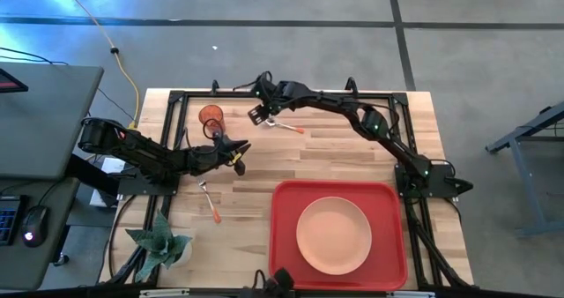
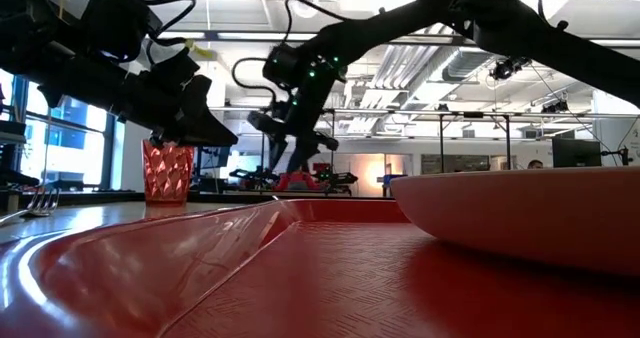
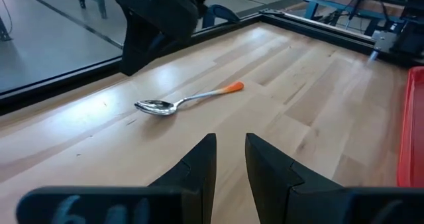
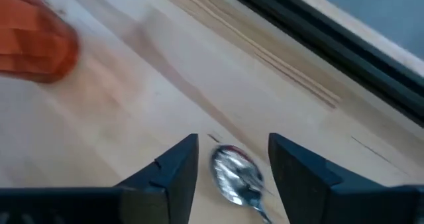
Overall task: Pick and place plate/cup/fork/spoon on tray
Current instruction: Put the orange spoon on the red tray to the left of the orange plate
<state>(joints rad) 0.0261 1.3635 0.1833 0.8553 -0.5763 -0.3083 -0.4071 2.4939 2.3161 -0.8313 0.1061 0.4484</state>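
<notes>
The red tray (image 1: 286, 245) lies at the table's near right, and the salmon-pink plate (image 1: 333, 234) lies flat on it. The orange cup (image 1: 211, 117) stands upright at the far left. The spoon (image 1: 284, 125) lies flat on the wood to the right of the cup. The fork (image 1: 210, 201) lies flat at the near left. My right gripper (image 4: 233, 159) is open and hovers over the spoon's bowl (image 4: 235, 174), one finger on each side, touching nothing. My left gripper (image 3: 230, 161) is open by a narrow gap and empty, between the cup and the fork, pointing toward the spoon (image 3: 179, 103).
A small potted plant (image 1: 159, 243) stands at the table's near left corner. Black frame rails (image 1: 291, 93) run along the far edge and the sides. Bare wood lies between the spoon and the tray (image 1: 335, 157).
</notes>
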